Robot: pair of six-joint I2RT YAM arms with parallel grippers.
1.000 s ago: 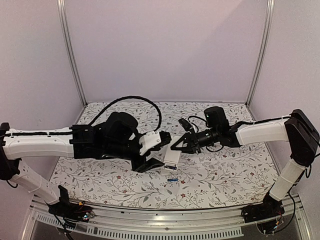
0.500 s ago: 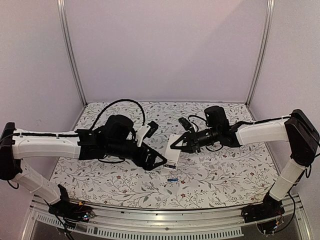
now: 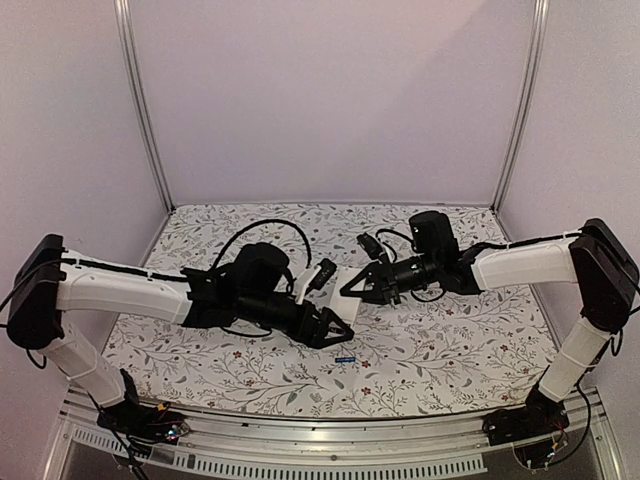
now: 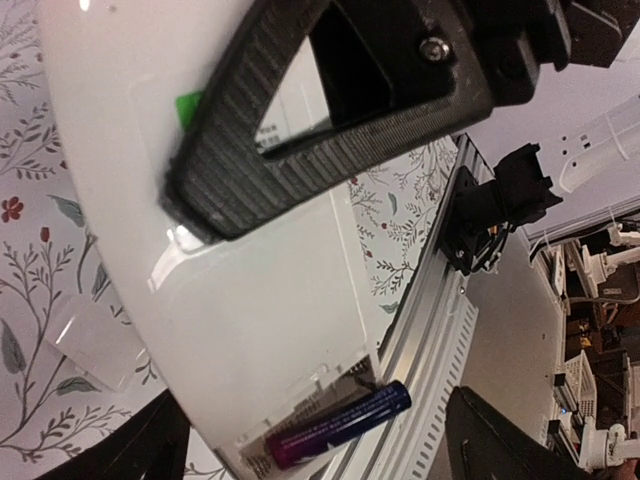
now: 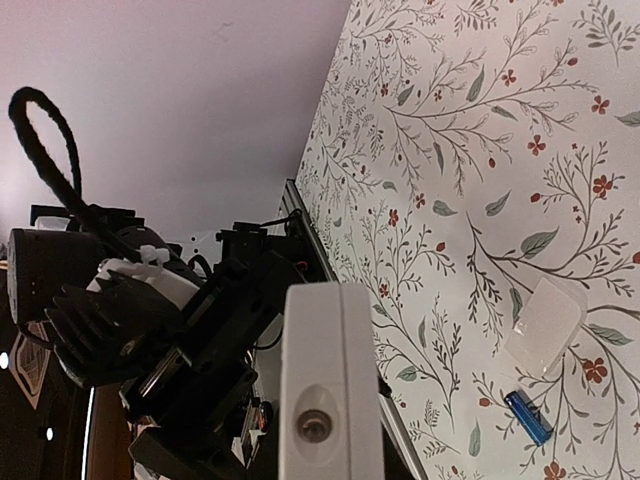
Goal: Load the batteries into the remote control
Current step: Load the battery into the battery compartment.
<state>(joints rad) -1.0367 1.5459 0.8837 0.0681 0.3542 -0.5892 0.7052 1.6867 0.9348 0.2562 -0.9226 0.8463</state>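
Observation:
My right gripper [image 3: 357, 287] is shut on the white remote control [image 3: 341, 277] and holds it tilted above the table. In the left wrist view the remote's plain back [image 4: 250, 290] fills the frame, with a black right finger [image 4: 330, 110] across it. A dark blue-purple battery [image 4: 335, 430] lies in the open compartment at the remote's lower end, one end sticking out. My left gripper [image 4: 315, 445] is open, its fingers wide apart on either side of that end. A blue battery [image 3: 346, 358] lies on the table; it also shows in the right wrist view [image 5: 527, 417].
A small flat translucent cover piece [image 5: 545, 320] lies on the flowered tablecloth [image 3: 450, 340] near the blue battery; it also shows in the left wrist view [image 4: 95, 340]. A metal rail [image 3: 330, 440] runs along the table's near edge.
My left arm has stretched to the right and turned its wrist, bringing its gripper to the lower end of the remote. The right arm has barely moved.

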